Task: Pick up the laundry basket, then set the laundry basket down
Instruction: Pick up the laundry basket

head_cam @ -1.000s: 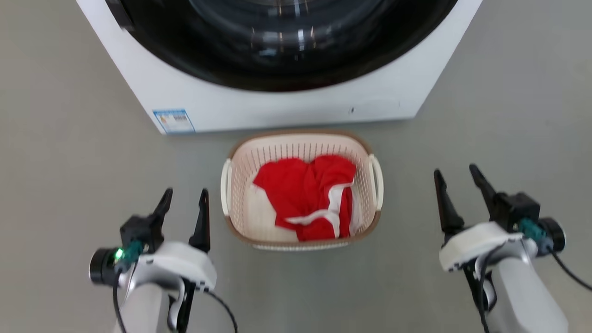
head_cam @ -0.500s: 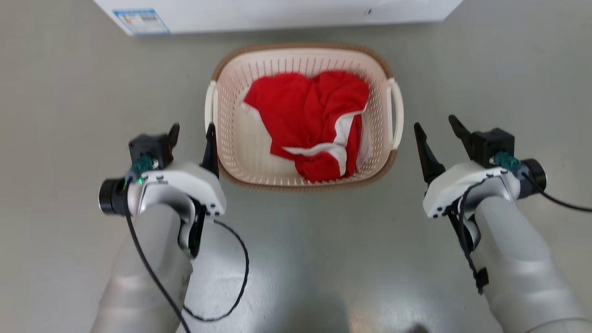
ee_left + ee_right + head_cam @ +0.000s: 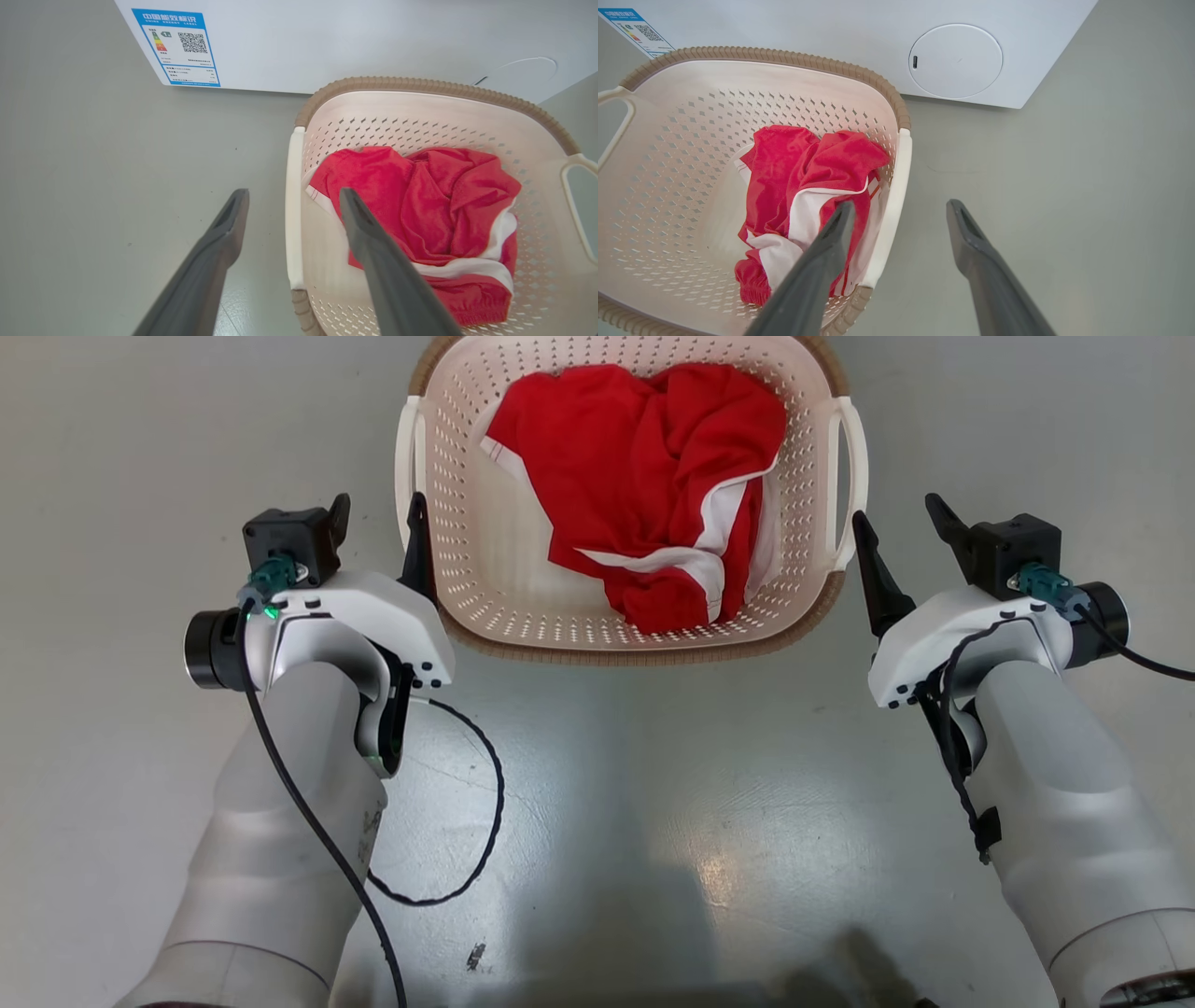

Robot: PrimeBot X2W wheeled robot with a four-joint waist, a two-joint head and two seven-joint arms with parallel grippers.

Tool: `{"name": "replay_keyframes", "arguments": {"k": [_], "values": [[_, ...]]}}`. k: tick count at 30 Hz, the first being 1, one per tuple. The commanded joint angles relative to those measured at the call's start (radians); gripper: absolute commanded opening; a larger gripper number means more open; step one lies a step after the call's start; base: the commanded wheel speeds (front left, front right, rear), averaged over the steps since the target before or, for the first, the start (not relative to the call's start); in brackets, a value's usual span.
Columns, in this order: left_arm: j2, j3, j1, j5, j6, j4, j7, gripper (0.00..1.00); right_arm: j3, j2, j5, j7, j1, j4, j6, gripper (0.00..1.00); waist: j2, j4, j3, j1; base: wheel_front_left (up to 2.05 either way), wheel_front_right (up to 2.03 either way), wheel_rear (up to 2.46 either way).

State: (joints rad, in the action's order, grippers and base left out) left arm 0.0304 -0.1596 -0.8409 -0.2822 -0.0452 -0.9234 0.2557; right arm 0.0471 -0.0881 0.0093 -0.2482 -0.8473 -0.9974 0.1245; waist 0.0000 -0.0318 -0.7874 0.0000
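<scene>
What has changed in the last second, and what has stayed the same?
The head camera has moved, so the picture shifted. Both arms closed in: the left gripper and the right gripper, both open, now flank the laundry basket at its side handles. Nothing has been grasped. The basket stays on the floor with the red garment inside.

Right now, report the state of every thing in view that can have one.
laundry basket: upright on the floor, ungripped
red garment: crumpled inside the basket
left end effector: open, lined up astride the left handle
right end effector: open, lined up astride the right handle
washing machine's round cover: shut
</scene>
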Motion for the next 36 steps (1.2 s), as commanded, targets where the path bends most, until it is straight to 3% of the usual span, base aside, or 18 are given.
{"name": "replay_keyframes", "arguments": {"k": [1,36], "values": [[0.020,0.018,-0.001,0.000,-0.005,0.008,0.006,1.00,0.020,0.009,-0.008,-0.014,0.014,0.005,0.006,1.00,0.0000,0.000,-0.005,0.0000,0.00,0.00,0.00],[0.020,-0.049,-0.185,-0.010,-0.030,-0.081,0.006,1.00,0.050,0.012,-0.016,-0.014,-0.130,0.005,0.006,1.00,0.0000,0.002,-0.199,0.0000,0.00,0.00,0.00]]}}
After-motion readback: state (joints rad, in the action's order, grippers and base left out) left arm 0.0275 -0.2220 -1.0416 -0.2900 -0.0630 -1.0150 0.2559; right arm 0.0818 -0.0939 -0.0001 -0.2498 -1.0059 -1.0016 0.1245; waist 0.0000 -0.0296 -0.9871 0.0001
